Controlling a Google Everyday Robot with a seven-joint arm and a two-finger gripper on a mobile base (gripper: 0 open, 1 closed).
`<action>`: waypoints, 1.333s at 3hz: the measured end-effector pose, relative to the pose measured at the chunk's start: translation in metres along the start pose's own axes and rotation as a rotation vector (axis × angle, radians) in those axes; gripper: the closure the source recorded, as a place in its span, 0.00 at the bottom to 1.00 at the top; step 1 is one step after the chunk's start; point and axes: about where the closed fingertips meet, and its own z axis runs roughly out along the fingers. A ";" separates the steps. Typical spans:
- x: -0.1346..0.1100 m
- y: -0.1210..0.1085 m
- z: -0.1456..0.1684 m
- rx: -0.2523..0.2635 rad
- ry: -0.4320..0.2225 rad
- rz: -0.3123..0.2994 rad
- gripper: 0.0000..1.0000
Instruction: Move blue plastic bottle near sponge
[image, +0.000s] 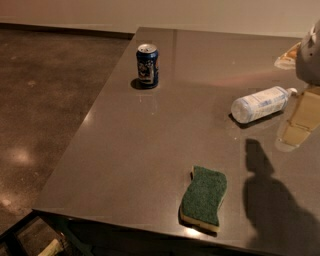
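Observation:
The blue plastic bottle (260, 104) lies on its side on the dark table (150, 145) at the right, with its white cap pointing right. The sponge (204, 197), green scrub top over a yellow base, lies near the table's front edge, below and to the left of the bottle. My gripper (296, 131) hangs at the right edge of the camera view, just right of the bottle's cap end and above the tabletop. It holds nothing that I can see.
A dark blue soda can (147, 65) stands upright at the table's far left. The pale object (286, 57) at the far right is part of my gripper. The table's left and front edges drop to a brown floor (45, 100).

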 end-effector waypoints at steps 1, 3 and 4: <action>0.000 0.000 0.000 0.000 0.000 0.000 0.00; 0.000 -0.027 0.012 0.009 0.003 -0.061 0.00; 0.005 -0.060 0.032 -0.009 0.016 -0.110 0.00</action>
